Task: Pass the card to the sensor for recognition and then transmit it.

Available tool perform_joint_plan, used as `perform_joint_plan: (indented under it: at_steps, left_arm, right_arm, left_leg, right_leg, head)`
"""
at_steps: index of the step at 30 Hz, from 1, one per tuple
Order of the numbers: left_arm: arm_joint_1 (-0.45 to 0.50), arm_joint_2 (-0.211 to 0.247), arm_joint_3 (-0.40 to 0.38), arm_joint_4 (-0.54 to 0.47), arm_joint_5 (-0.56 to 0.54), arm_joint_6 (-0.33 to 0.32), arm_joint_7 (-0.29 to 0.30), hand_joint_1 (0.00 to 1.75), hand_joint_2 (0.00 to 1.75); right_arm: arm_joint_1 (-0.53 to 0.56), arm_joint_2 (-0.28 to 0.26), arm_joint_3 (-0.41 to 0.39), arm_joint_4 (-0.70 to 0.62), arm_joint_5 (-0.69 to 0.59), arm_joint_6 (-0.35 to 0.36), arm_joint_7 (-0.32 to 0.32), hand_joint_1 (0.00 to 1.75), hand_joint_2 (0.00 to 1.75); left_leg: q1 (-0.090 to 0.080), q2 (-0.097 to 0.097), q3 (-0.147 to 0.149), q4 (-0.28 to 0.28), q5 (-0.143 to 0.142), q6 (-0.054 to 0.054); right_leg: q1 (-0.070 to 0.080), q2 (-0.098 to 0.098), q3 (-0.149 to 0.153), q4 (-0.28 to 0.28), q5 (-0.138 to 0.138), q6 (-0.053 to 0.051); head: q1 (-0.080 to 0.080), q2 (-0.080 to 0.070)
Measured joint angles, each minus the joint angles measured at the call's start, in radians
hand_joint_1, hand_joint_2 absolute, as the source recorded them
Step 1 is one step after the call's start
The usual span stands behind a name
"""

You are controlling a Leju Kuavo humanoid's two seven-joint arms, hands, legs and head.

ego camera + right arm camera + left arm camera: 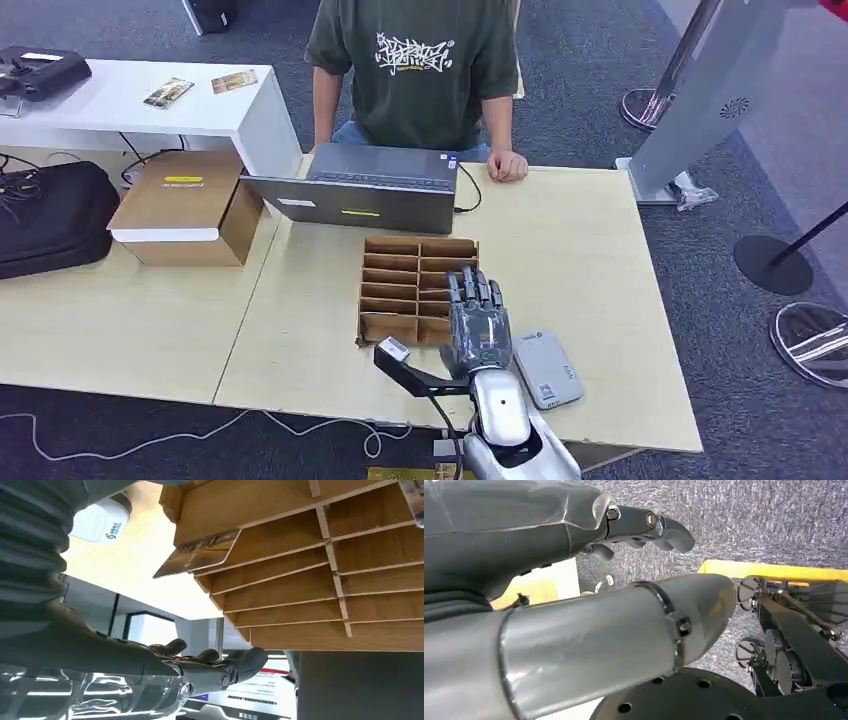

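Observation:
A wooden slotted rack [405, 285] lies on the table's middle, in front of a grey laptop [365, 190]. My right hand [476, 315] hovers over the rack's near right slots, fingers stretched out and apart, holding nothing. In the right wrist view a brown card [197, 555] sticks out of one slot of the rack [300, 585], apart from my fingers [215, 662]. The sensor, a flat grey-white reader [547, 368], lies on the table just right of my right wrist; its white body [102, 522] also shows from the wrist. My left hand [644, 525] hangs over carpet, fingers loosely bent and empty.
A person in a green shirt [420, 70] sits behind the laptop, one hand [507, 165] on the table. A cardboard box [185, 210] and a black bag [50, 215] stand at the left. A white side table [150, 105] carries cards. Bare tabletop lies right of the rack.

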Motion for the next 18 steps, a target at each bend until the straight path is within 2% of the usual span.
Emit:
perform_joint_plan:
  at_steps: [11, 12, 13, 15, 16, 17, 18]
  left_arm:
    - [0.000, 0.000, 0.000, 0.000, 0.002, -0.001, 0.000, 0.00, 0.00]
    - [0.000, 0.000, 0.000, 0.000, 0.002, -0.002, 0.000, 0.00, 0.00]
    - [0.000, 0.000, 0.000, 0.000, 0.002, -0.002, 0.000, 0.00, 0.00]
    - [0.000, 0.000, 0.000, 0.001, 0.002, -0.003, 0.000, 0.00, 0.00]
    - [0.000, 0.000, 0.000, 0.001, 0.002, -0.003, 0.000, 0.00, 0.00]
    - [0.000, 0.000, 0.000, 0.001, 0.003, -0.003, 0.000, 0.00, 0.00]
    - [0.000, 0.000, 0.000, 0.001, 0.003, -0.003, 0.000, 0.00, 0.00]
  right_arm:
    - [-0.005, 0.000, 0.000, 0.022, 0.000, 0.000, -0.010, 0.03, 1.75]
    - [-0.005, 0.000, 0.000, 0.024, 0.000, 0.000, -0.010, 0.19, 1.75]
    - [-0.005, 0.000, 0.000, 0.026, 0.000, 0.001, -0.010, 0.19, 1.75]
    - [-0.005, 0.000, 0.000, 0.028, 0.000, 0.001, -0.010, 0.79, 1.75]
    - [-0.005, 0.000, 0.000, 0.029, 0.000, 0.001, -0.011, 0.79, 1.75]
    - [-0.006, 0.000, 0.000, 0.030, 0.000, 0.002, -0.012, 1.20, 1.75]
    - [-0.006, 0.000, 0.000, 0.032, 0.000, 0.002, -0.014, 1.31, 1.75]
  left_leg:
    - [0.000, 0.000, 0.000, 0.000, 0.000, 0.000]
    - [0.000, 0.000, 0.000, 0.000, 0.000, 0.000]
    - [0.000, 0.000, 0.000, 0.000, 0.000, 0.000]
    - [0.000, 0.000, 0.000, 0.000, 0.000, 0.000]
    - [0.000, 0.000, 0.000, 0.000, 0.000, 0.000]
    - [0.000, 0.000, 0.000, 0.000, 0.000, 0.000]
    - [0.000, 0.000, 0.000, 0.000, 0.000, 0.000]
  right_leg:
    - [0.000, 0.000, 0.000, 0.000, 0.000, 0.000]
    - [0.000, 0.000, 0.000, 0.000, 0.000, 0.000]
    - [0.000, 0.000, 0.000, 0.000, 0.000, 0.000]
    - [0.000, 0.000, 0.000, 0.000, 0.000, 0.000]
    - [0.000, 0.000, 0.000, 0.000, 0.000, 0.000]
    - [0.000, 0.000, 0.000, 0.000, 0.000, 0.000]
    - [0.000, 0.000, 0.000, 0.000, 0.000, 0.000]
  head:
    - [0.000, 0.000]
    - [0.000, 0.000]
    - [0.000, 0.000]
    - [0.000, 0.000]
    - [0.000, 0.000]
    - [0.000, 0.000]
    - [0.000, 0.000]
